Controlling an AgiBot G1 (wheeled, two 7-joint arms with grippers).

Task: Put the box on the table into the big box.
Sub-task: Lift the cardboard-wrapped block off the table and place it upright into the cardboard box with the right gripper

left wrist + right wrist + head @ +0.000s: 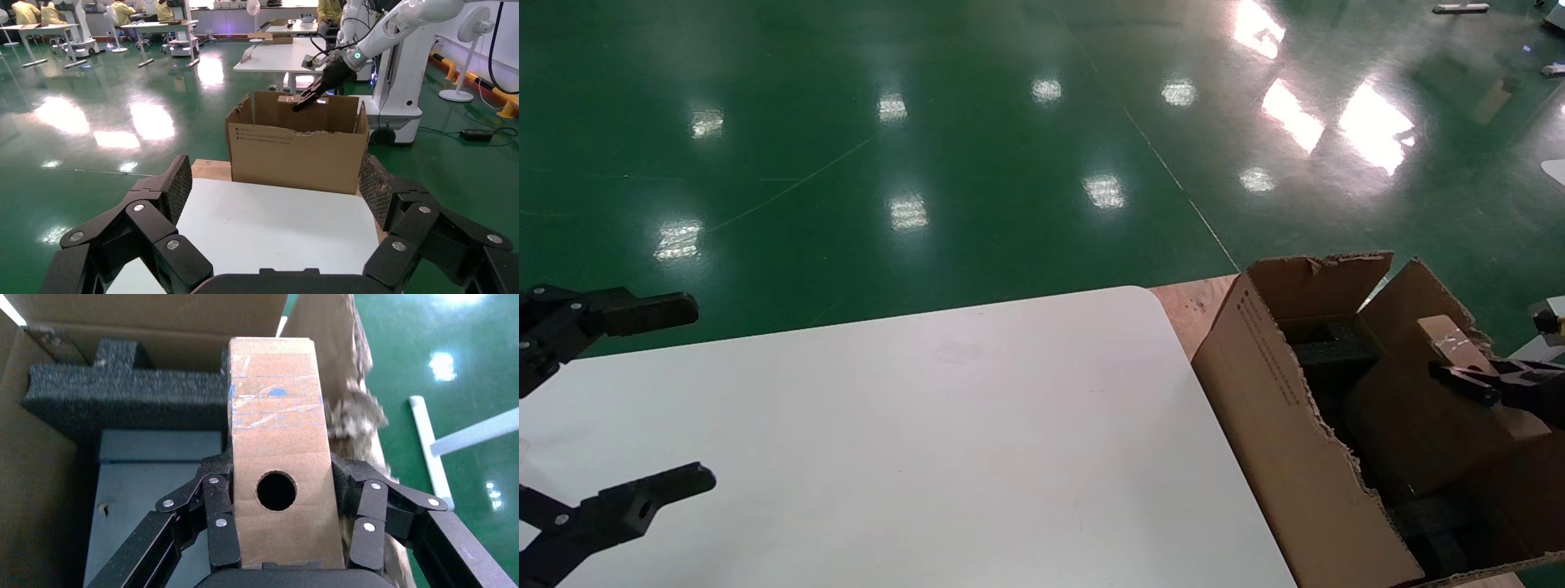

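Note:
My right gripper (280, 473) is shut on the small brown box (272, 435), with a finger on each long side. The box has a round hole and clear tape on its face. It hangs inside the open top of the big box (1279, 425), above black foam (122, 398). In the head view the small box (1446, 339) and right gripper (1475, 384) are at the far right. My left gripper (703, 394) is open and empty over the left end of the white table (977, 441). The left wrist view also shows the big box (294, 153) beyond the table (275, 226).
The big box stands on a wooden board (1193, 310) beside the table's right end. Its torn flaps (1324, 282) stand up around the opening. A blue-grey panel (153, 478) lies below the foam. A glossy green floor (928, 163) surrounds everything.

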